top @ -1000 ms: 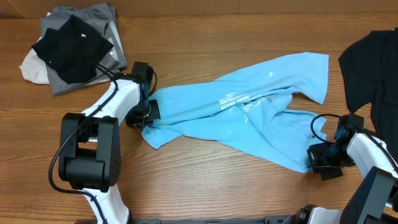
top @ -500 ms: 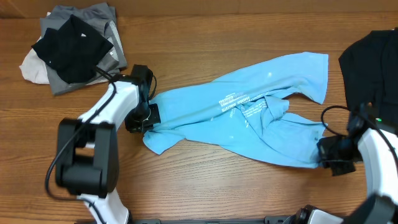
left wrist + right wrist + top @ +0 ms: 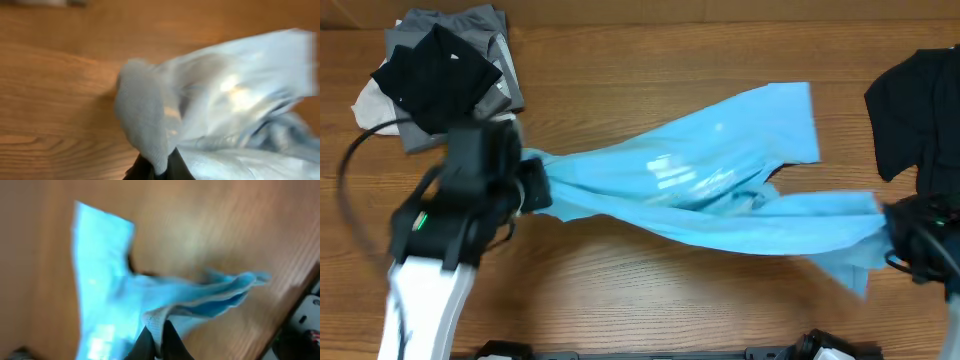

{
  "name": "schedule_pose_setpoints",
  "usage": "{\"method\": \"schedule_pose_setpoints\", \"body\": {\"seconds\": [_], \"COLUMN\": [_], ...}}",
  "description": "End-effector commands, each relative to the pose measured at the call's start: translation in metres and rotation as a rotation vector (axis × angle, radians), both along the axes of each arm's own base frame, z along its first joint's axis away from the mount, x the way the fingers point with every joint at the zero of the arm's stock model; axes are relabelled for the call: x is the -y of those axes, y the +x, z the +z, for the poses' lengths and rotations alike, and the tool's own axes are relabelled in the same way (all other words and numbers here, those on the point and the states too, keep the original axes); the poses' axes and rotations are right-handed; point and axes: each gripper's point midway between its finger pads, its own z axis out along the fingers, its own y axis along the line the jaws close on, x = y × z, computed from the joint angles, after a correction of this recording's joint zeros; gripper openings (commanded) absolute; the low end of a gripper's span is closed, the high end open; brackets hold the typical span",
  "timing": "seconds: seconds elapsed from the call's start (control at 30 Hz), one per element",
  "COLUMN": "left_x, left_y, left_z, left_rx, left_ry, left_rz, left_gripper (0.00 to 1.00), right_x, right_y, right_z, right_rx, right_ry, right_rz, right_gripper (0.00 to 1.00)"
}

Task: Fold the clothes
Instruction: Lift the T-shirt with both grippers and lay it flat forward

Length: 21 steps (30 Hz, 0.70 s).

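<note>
The light sky-blue T-shirt [image 3: 710,185] hangs stretched between my two grippers above the table, its printed lettering blurred. My left gripper [image 3: 532,188] is shut on the shirt's left end; the left wrist view shows cloth [image 3: 210,100] pinched between the dark fingers [image 3: 159,171]. My right gripper [image 3: 892,238] is shut on the shirt's right end; the right wrist view shows a fold of blue cloth [image 3: 115,295] clamped between its fingers [image 3: 159,342]. A loose flap sticks up at the back right.
A pile of black, grey and off-white garments [image 3: 435,75] lies at the back left. A black garment [image 3: 915,110] lies at the right edge. The wooden table [image 3: 650,290] shows in front of the shirt.
Both arms have lifted and pulled apart. The shirt has risen off the table and stretched out between them. The left arm has swung left and forward.
</note>
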Motion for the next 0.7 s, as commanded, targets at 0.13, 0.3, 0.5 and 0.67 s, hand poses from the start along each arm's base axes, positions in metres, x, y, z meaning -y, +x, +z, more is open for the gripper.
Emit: {"method": "schedule_pose_setpoints", "body": {"seconds": [0.13, 0.3, 0.5, 0.67], "left_x": [-0.006, -0.012, -0.016, -0.013], "left_y": [-0.059, -0.1, -0.122, -0.092], "left_z": [0.146, 0.209, 0.24, 0.227], "left_rx": [0.385, 0.526, 0.61, 0.527], "left_ry": [-0.091, -0.113, -0.149, -0.137], "left_rz": [0.005, 0.003, 0.024, 0.035], "left_gripper": [0.04, 0.04, 0.04, 0.04], "right_x": [-0.026, -0.043, -0.054, -0.047], "right_y": [-0.008, -0.018, -0.02, 0.012], "right_z": [0.105, 0.157, 0.195, 0.183], "right_rx": [0.307, 0.462, 0.579, 0.513], "right_ry": [-0.098, -0.135, -0.159, -0.09], "right_rz": [0.159, 0.22, 0.262, 0.298], "right_gripper": [0.04, 0.04, 0.04, 0.04]}}
